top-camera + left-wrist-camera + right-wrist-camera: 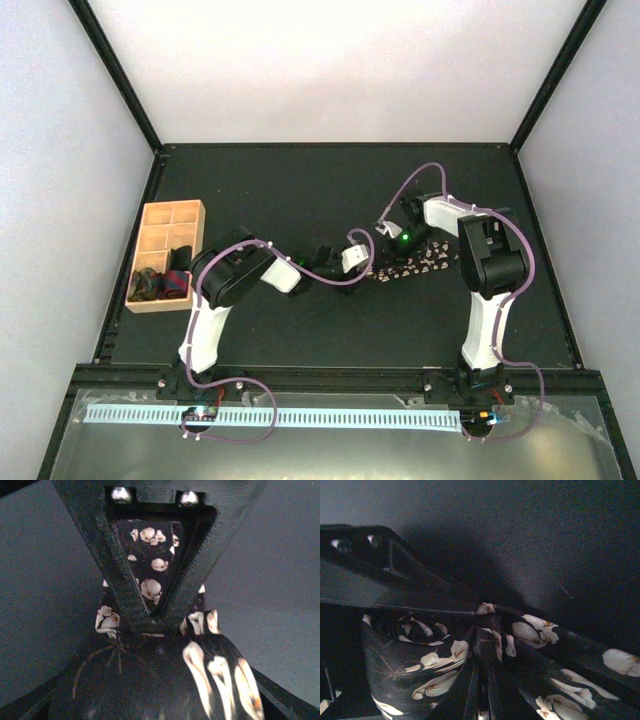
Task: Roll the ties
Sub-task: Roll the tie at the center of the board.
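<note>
Dark fabric with pale flowers, the tie (412, 264), lies on the black table (300, 180) between the two arms. The left gripper (368, 265) and right gripper (398, 250) meet at its left end, well apart from the wooden tray (172, 206). Jaw states are unreadable from above.

Left wrist view: the wound bundle sits close to the lens, between this gripper's widely spread jaws. Whether they press it cannot be told. Opposite, a V of fingers, seemingly the right gripper's, meets on the flat fabric.

Right wrist view: the right fingers (466, 692) are closed, pinching a fold beside the coil's spiral end, which the other views do not show. This pinch probably anchors the strip so the roll cannot slacken.
</note>
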